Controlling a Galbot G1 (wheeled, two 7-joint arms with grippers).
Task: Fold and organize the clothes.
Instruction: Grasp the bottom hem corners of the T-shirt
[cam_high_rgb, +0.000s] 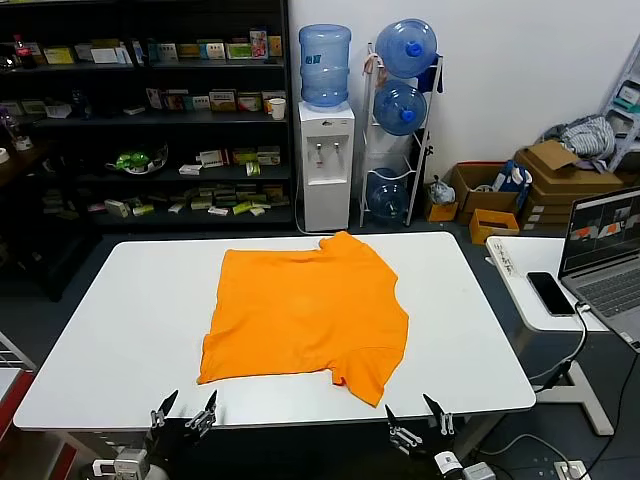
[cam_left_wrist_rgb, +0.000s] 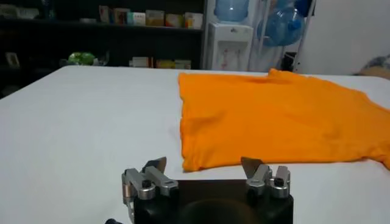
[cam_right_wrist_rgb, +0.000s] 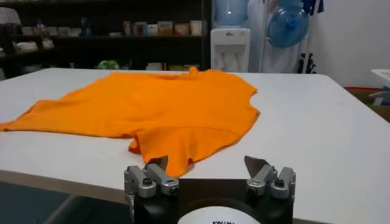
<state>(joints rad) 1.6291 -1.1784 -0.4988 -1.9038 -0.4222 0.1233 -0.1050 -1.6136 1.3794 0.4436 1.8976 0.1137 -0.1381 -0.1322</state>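
Observation:
The orange T-shirt (cam_high_rgb: 305, 312) lies flat on the white table (cam_high_rgb: 130, 320), plain side up, no lettering showing. One sleeve points to the front right corner, the collar to the right side. My left gripper (cam_high_rgb: 184, 412) is open and empty at the table's front edge, just before the shirt's front left corner (cam_left_wrist_rgb: 194, 162). My right gripper (cam_high_rgb: 420, 420) is open and empty at the front edge, just right of the front sleeve (cam_right_wrist_rgb: 177, 149). In the left wrist view the gripper (cam_left_wrist_rgb: 205, 165) faces the shirt (cam_left_wrist_rgb: 280, 119); in the right wrist view the gripper (cam_right_wrist_rgb: 207, 164) does too.
A side table at the right holds a laptop (cam_high_rgb: 610, 250) and a phone (cam_high_rgb: 550, 293). Behind the table stand dark shelves (cam_high_rgb: 150, 110), a water dispenser (cam_high_rgb: 327, 160) and a rack of water bottles (cam_high_rgb: 402, 110). Cardboard boxes (cam_high_rgb: 545, 180) sit at the far right.

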